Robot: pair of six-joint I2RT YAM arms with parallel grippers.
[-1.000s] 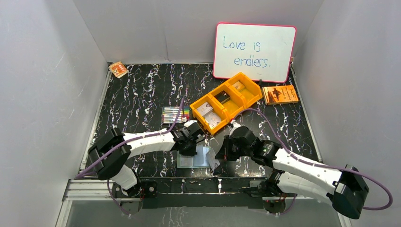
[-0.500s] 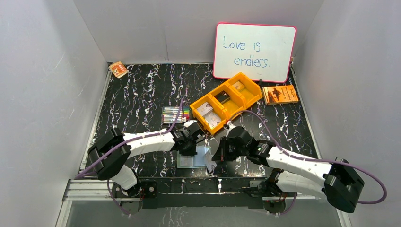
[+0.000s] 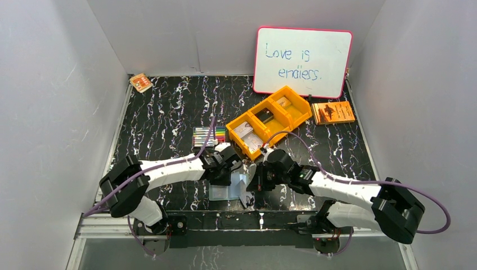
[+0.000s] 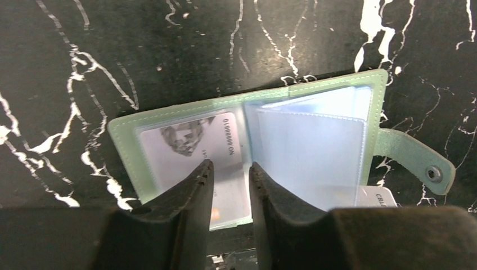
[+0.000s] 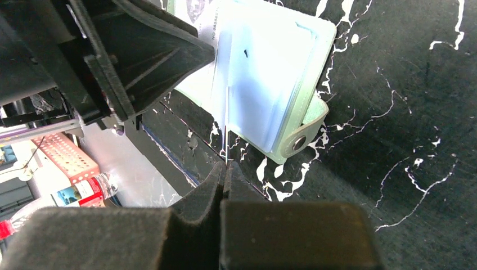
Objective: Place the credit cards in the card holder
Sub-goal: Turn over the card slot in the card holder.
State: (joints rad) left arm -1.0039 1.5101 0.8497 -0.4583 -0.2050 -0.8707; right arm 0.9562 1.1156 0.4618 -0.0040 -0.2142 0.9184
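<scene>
Card holder (image 4: 315,140) is lying open by the table's (image 3: 169,112) front edge. My left gripper (image 4: 228,169) is hovering over its tucked-in card (image 4: 191,146), jaws slightly apart. My right gripper (image 5: 225,169) is pinching a thin card (image 5: 226,121).

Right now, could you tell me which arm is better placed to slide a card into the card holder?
Right: the right hand pinches a credit card edge-on at the open card holder; the left hand hovers empty over its card-filled page.
</scene>
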